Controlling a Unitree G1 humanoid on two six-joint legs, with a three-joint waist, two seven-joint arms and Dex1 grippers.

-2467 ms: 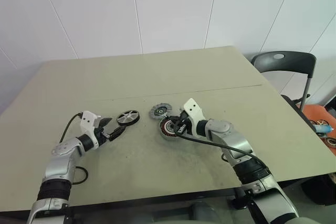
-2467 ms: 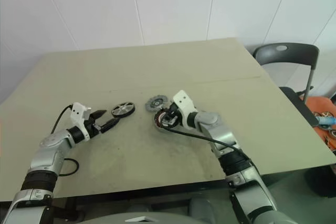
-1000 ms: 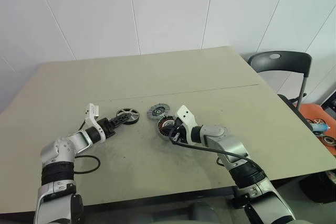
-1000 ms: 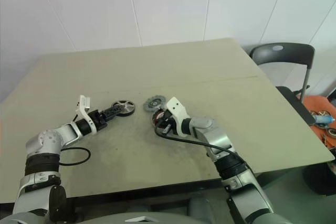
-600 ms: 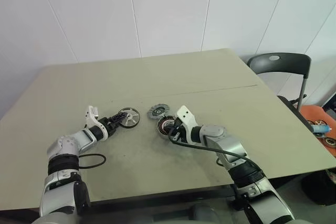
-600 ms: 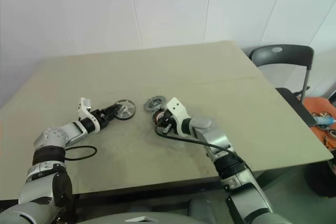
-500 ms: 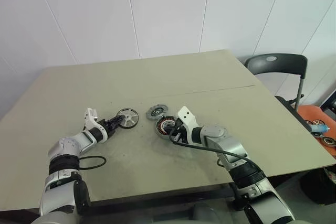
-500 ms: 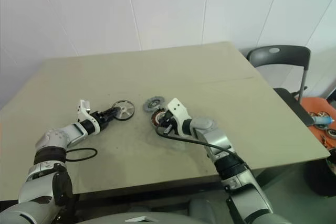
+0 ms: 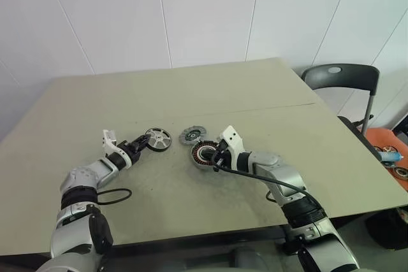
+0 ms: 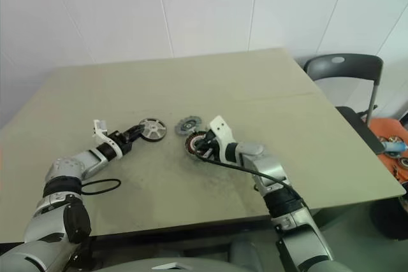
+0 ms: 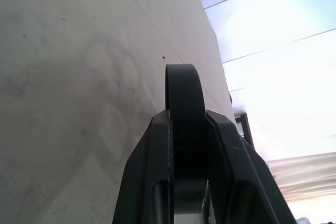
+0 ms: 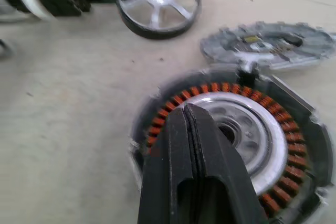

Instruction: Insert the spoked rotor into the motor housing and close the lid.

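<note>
My left gripper [image 9: 144, 143] is shut on the near rim of the spoked rotor [image 9: 159, 138], a flat grey disc with a dark rim at the table's left middle. In the left wrist view the rotor's dark rim [image 11: 181, 85] stands edge-on between the two fingers. The motor housing [image 9: 203, 153], with its ring of copper windings, lies to the right of the rotor. My right gripper [image 12: 189, 116] is shut, its tip resting over the housing's middle. The grey toothed lid [image 9: 191, 135] lies flat just behind the housing.
The beige table [image 9: 191, 93] has a seam running across its middle. A black cable [image 9: 108, 195] loops on the table by my left arm. A dark chair [image 9: 344, 78] stands past the table's right edge, with an orange object [image 9: 389, 151] beyond it.
My left gripper reached in and closed on the rotor's rim, having stood open one second ago. The right gripper stays shut at the housing.
</note>
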